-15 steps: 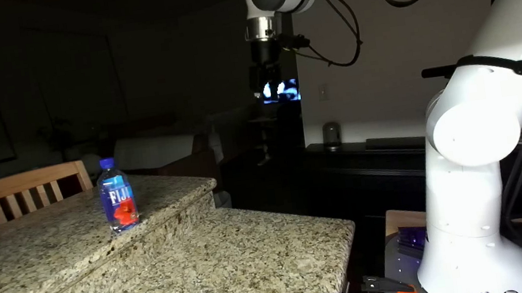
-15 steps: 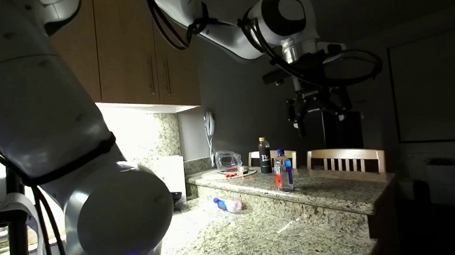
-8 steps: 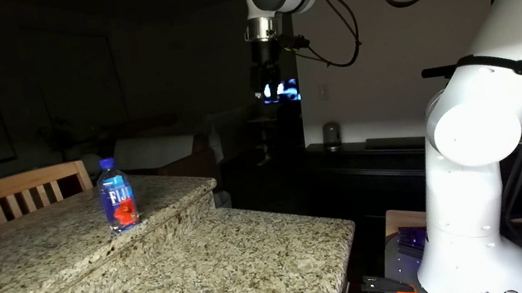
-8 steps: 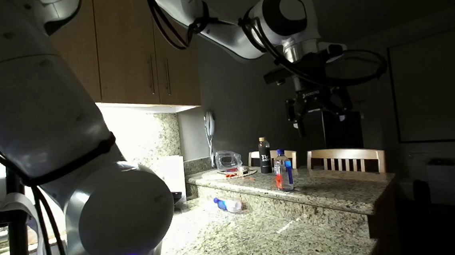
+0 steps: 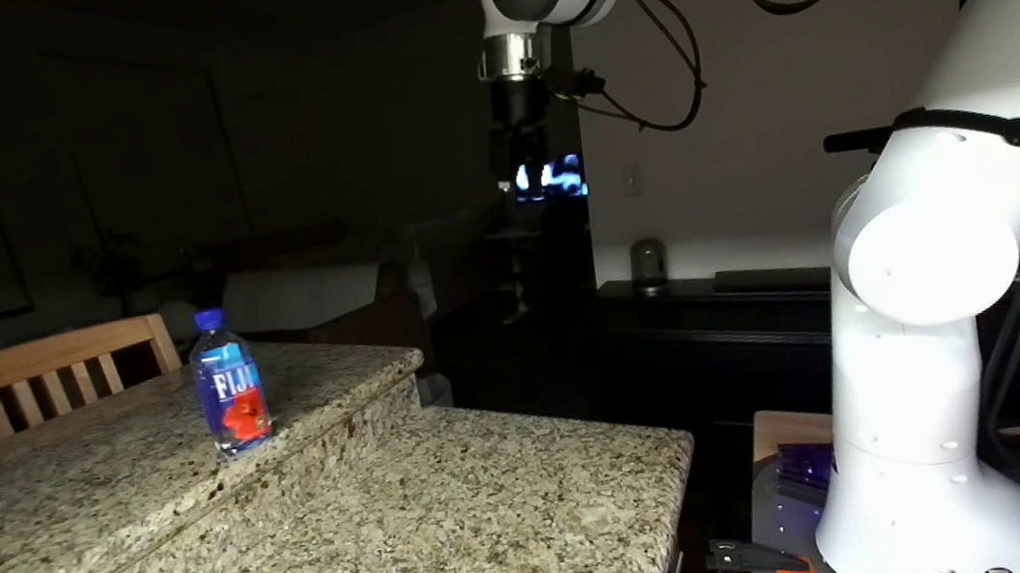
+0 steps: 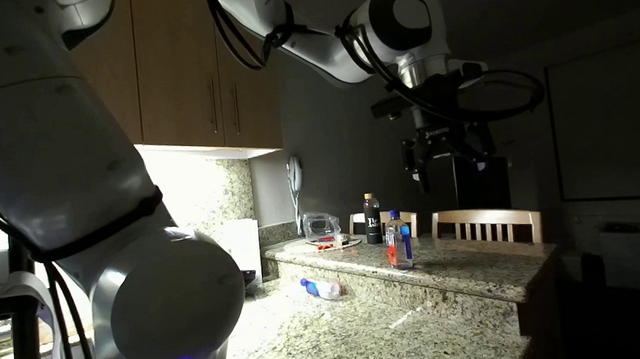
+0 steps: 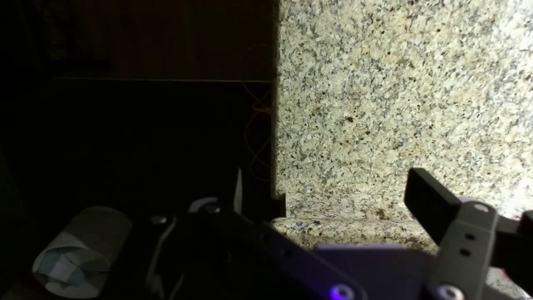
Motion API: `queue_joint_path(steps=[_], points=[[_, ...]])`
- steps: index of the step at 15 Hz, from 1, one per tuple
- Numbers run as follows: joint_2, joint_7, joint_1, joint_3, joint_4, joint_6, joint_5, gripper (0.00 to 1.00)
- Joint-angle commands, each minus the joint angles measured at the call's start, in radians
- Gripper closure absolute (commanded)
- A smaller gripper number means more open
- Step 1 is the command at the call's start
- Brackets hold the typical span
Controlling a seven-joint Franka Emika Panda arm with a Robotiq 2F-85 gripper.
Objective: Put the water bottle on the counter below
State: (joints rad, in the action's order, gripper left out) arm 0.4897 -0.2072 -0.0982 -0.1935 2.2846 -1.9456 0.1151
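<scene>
The water bottle (image 5: 230,384), clear with a blue cap and blue and red label, stands upright on the raised granite ledge, near its front edge. It also stands there in an exterior view (image 6: 398,241); I do not see it in the wrist view. The counter below (image 5: 422,521) is the broad lower granite slab, also seen in an exterior view (image 6: 364,334) and the wrist view (image 7: 383,96). My gripper (image 6: 449,171) hangs pointing down, well above the ledge and apart from the bottle. Its fingers are spread with nothing between them in the wrist view (image 7: 325,179).
Another clear bottle with a blue cap (image 6: 321,288) lies on its side on the lower counter by the step. A dark bottle (image 6: 372,221) and a round mat (image 6: 296,247) with small items are on the raised ledge (image 6: 472,264). Wooden chairs (image 6: 489,218) stand behind.
My arm and gripper shift very slightly early on, then hold still. The bottle has not moved and the fingers stay open.
</scene>
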Motion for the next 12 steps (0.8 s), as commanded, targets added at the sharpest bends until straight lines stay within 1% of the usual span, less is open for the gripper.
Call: queue_joint_path(steps=[1, 3, 6, 10, 12], points=[[-0.001, 0.017, -0.009, 0.014, 0.003, -0.013, -0.005, 0.0], [-0.005, 0.024, 0.001, 0.028, 0.005, -0.031, -0.008, 0.0], [-0.033, 0.049, 0.025, 0.07, -0.002, -0.067, -0.011, 0.0], [-0.096, 0.083, 0.072, 0.134, -0.023, -0.126, -0.007, 0.0], [-0.14, 0.124, 0.088, 0.169, -0.045, -0.172, -0.004, 0.0]])
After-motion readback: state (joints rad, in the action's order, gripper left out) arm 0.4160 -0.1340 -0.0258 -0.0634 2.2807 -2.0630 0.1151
